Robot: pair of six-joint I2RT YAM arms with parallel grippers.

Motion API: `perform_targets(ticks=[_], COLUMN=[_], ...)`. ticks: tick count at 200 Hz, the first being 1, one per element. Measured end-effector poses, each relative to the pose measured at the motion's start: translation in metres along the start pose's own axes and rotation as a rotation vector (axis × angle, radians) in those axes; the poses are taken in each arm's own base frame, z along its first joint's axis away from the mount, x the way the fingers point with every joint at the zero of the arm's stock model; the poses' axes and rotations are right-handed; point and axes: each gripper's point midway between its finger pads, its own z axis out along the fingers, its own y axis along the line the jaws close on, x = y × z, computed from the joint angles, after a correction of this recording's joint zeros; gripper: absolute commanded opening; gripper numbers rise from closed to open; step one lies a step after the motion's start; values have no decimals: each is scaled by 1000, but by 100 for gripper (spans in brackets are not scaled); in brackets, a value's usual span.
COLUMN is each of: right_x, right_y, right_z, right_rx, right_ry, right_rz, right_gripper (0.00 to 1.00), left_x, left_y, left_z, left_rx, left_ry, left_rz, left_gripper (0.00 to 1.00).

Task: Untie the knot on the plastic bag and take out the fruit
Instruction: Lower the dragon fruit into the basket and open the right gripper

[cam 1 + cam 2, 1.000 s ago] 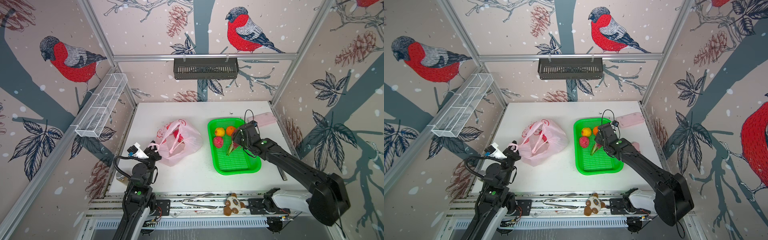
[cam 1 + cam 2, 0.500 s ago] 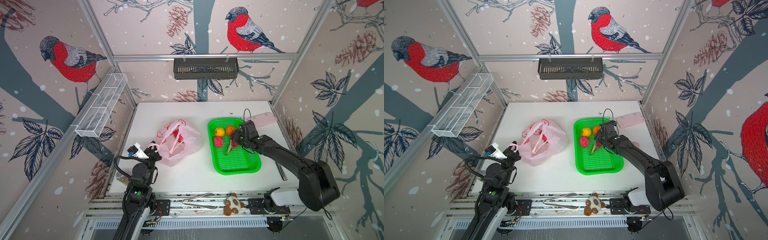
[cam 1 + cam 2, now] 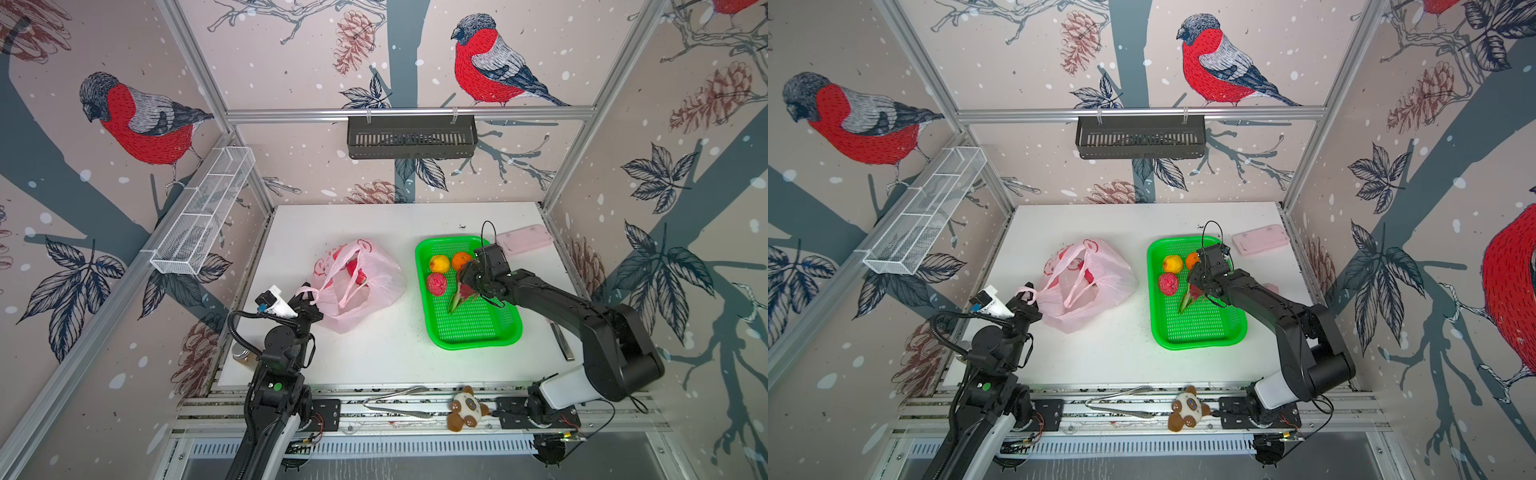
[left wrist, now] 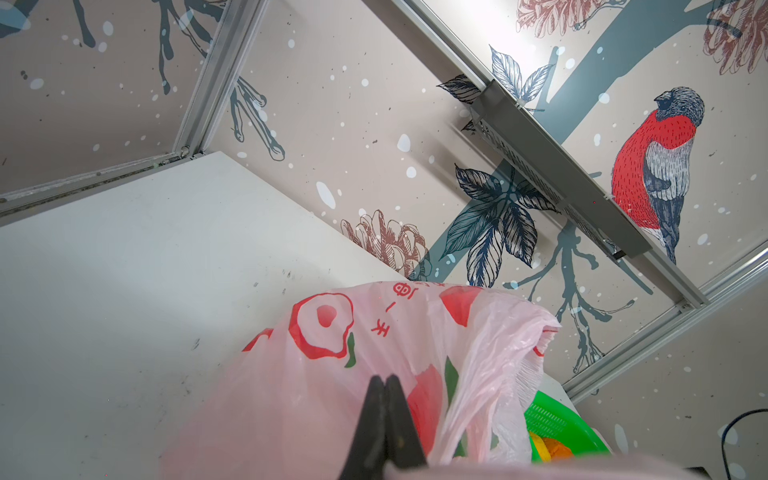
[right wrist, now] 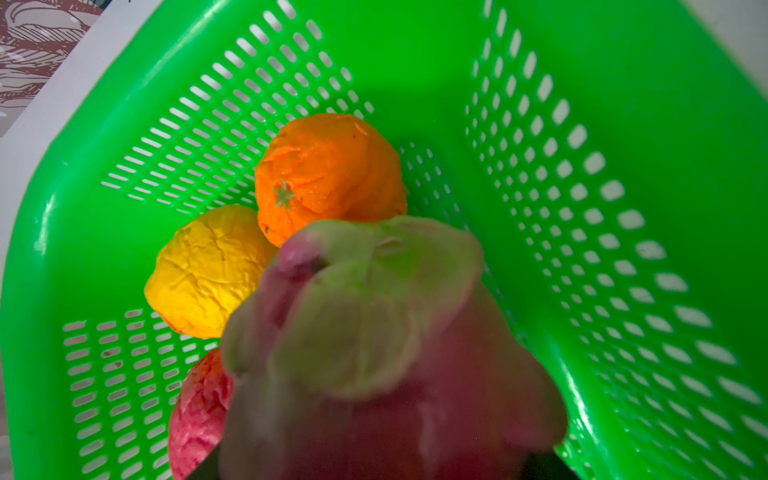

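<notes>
The pink plastic bag [image 3: 365,286] lies left of centre on the table, its mouth open and its handles in loose loops; no knot is in view. My left gripper [image 3: 309,300] is shut on one handle strip at the bag's near left; its fingers [image 4: 384,399] are pressed together. A magenta fruit [image 3: 356,272] shows inside the bag. My right gripper [image 3: 467,286] is shut on a dragon fruit [image 5: 374,332] just above the green tray [image 3: 473,336]. A yellow citrus [image 3: 439,263], an orange citrus [image 3: 461,261] and a red bumpy ball [image 3: 436,284] sit at the tray's far end.
A flat pink case [image 3: 524,240] lies behind the tray at the back right. A metal tool [image 3: 562,340] lies along the right table edge, a small jar [image 3: 241,355] off the left edge. Tongs [image 3: 395,405] and a stuffed toy [image 3: 465,409] rest on the front rail.
The right arm's elbow has drawn back toward its base while its gripper stays over the tray with the dragon fruit. The left arm and bag have not moved.
</notes>
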Motion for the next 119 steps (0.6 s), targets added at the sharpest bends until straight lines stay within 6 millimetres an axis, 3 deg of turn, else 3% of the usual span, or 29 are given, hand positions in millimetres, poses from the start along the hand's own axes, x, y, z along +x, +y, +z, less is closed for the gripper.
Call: perform_targets(ticks=[56, 119], right_x=[2, 1], right_y=[-5, -6], right_z=[4, 6], right_rx=[17, 29], right_ry=[4, -5], right_rz=[6, 6], right_gripper=[73, 84], left_x=[-4, -6], left_y=[-3, -4], left_z=[-2, -4], left_rx=[9, 14], left_ry=[-11, -20], left_rz=[-1, -3], left_gripper=[0, 0])
